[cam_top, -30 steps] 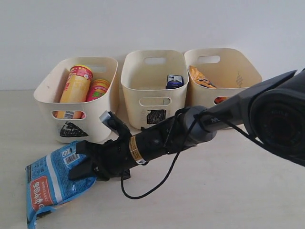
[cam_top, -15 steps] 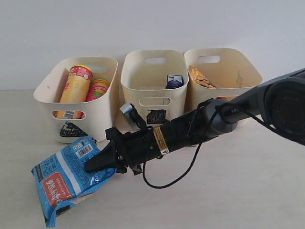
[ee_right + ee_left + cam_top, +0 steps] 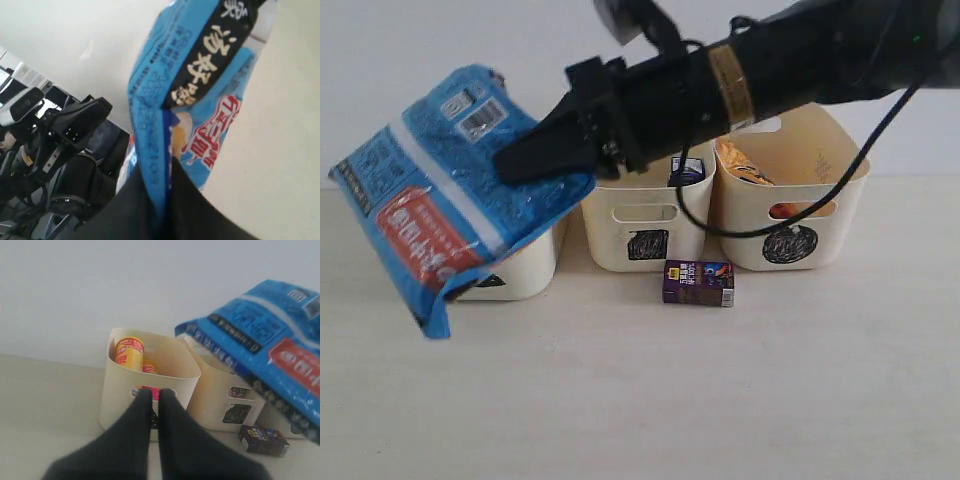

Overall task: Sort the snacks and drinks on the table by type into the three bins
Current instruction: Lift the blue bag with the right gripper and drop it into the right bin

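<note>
Up high now: the right end effector (image 3: 515,166) has its two black fingers (image 3: 135,200) clamped on one edge of the blue packet (image 3: 435,205), pinching it. The packet hangs tilted in the air in front of the left bin (image 3: 525,268) and hides most of it from the exterior view. From the right wrist you can see the crinkly blue edge caught right between those fingers.

On the other side, the left end effector (image 3: 155,394) has its fingers pressed together with nothing between them. It faces that same left bin, where the yellow tube (image 3: 129,352) stands upright with the pink tube (image 3: 150,366) just beside it.

The middle bin (image 3: 640,215), with a black scribbled square on its front, holds the blue-topped carton (image 3: 687,170). The right bin (image 3: 800,190), marked with a scribbled circle, has the orange bag (image 3: 742,163) poking above its rim.

Down on the counter (image 3: 740,400), the dark carton (image 3: 698,283) lies flat. It sits just in front of the gap between the middle and right bins, touching neither.
</note>
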`<state>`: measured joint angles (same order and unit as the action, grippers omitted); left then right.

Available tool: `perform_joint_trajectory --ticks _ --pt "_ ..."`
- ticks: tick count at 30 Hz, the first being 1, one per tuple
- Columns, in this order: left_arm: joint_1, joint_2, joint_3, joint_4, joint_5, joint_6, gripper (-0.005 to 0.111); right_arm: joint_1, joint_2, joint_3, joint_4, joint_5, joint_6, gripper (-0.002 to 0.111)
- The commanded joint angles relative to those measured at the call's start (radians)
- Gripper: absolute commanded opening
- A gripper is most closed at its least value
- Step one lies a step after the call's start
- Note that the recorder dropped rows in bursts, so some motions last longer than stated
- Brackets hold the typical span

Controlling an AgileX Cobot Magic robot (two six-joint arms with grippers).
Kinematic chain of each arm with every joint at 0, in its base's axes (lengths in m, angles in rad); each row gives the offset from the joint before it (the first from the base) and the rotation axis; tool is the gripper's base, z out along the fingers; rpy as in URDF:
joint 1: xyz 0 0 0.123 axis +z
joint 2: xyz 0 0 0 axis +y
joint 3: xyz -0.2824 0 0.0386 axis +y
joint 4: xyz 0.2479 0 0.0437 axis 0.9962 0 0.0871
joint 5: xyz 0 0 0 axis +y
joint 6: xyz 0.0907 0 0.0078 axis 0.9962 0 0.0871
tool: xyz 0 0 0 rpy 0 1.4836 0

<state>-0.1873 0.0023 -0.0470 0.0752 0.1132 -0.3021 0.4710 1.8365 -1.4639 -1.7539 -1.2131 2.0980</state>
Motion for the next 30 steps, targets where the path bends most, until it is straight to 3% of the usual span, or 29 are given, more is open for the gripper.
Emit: perform_joint_trajectory --ticks 1,4,11,14,23,30 --pt "0.002 -0.002 0.004 0.004 -0.012 0.007 0.004 -0.108 -0.089 0.002 0.009 -0.008 -0.003 0.0" --pt "0.002 -0.002 0.004 0.004 -0.012 0.007 0.004 -0.249 -0.129 0.002 0.009 -0.008 -0.003 0.0" --pt "0.002 -0.002 0.004 0.004 -0.015 0.007 0.004 -0.465 -0.129 0.002 0.009 -0.008 -0.003 0.0" --pt "0.002 -0.002 0.004 0.004 -0.017 0.007 0.004 -0.513 -0.129 0.002 0.009 0.104 -0.003 0.0" --pt "0.002 -0.002 0.004 0.004 -0.017 0.007 0.004 -0.532 -0.129 0.002 0.009 0.564 -0.147 0.0" --pt "0.002 -0.002 0.004 0.004 -0.014 0.007 0.004 -0.53 -0.126 0.002 0.009 0.811 -0.307 0.0"
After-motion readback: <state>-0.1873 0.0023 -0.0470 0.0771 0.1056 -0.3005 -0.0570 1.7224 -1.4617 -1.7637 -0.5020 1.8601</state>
